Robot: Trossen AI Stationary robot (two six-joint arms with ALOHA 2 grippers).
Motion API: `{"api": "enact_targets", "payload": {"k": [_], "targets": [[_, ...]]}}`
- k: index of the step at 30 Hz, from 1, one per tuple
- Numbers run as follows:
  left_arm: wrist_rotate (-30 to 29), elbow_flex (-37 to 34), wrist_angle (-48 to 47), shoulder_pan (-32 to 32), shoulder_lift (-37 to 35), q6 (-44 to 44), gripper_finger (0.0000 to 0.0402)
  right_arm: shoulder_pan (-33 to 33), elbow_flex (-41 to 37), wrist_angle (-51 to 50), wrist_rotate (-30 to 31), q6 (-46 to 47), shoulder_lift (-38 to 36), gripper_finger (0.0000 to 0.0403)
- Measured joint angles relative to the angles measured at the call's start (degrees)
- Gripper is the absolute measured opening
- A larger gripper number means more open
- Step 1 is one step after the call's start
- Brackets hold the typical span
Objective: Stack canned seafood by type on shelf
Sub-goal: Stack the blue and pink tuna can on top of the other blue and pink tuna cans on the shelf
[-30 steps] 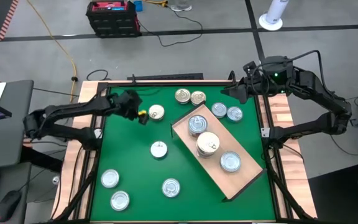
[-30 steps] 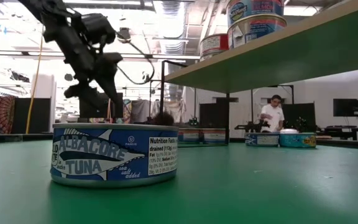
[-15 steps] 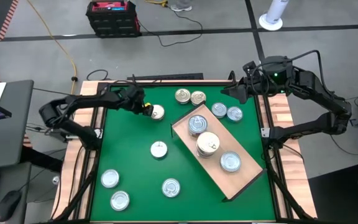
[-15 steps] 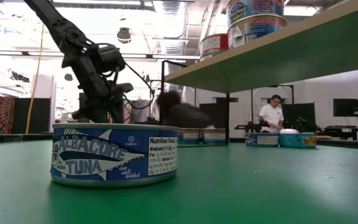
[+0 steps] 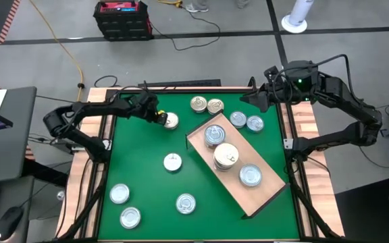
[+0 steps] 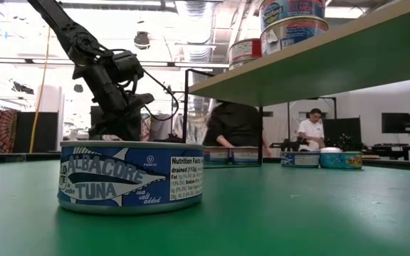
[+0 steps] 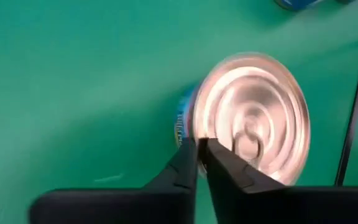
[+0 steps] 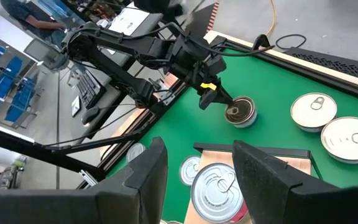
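Left gripper (image 5: pixel 159 118) pinched shut at the rim of a lone can (image 5: pixel 170 121), left of the shelf (image 5: pixel 265 192).

The shelf, a light-wood board, lies diagonally on the green mat (image 5: pixel 147 175) and carries tins in a row, some stacked two high, the topmost being a silver one (image 5: pixel 214 135) at its upper end, a pale-lidded one (image 5: pixel 226 156) in the middle and a silver one (image 5: pixel 250 175) toward its lower end. In the left wrist view the left gripper's fingers (image 7: pixel 222 168) are pressed together with their tips over the edge of the can's silver lid. Two gold-lidded tins (image 5: pixel 206 104) sit just above the shelf's upper end, two bluish ones (image 5: pixel 246 121) beside its upper right edge. Four more tins (image 5: pixel 173 162) lie scattered well left of the shelf. The right gripper (image 8: pixel 194 171) hovers above the shelf's upper end, its fingers partly apart, holding nothing.
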Motion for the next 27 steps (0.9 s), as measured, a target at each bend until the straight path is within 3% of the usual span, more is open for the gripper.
{"api": "enact_targets", "payload": {"k": [14,17,23,27], "targets": [[-4.45,-0.56,-9.22,3.83,0.45,4.29,0.0,0.0,0.0,-0.01,0.07,0.6,0.0,0.0204],[-4.13,0.17,-10.29,4.68,-1.06,6.07,0.0,0.0,0.0,-0.05,0.07,0.59,0.01,0.0204],[-10.48,3.88,-19.43,5.01,-6.44,13.22,0.0,0.0,0.0,-0.02,0.09,0.21,0.0,0.0204],[-10.85,5.11,-18.58,4.23,-10.9,17.93,0.0007,0.0,0.0,0.09,1.15,-0.06,0.06,0.0204]]}}
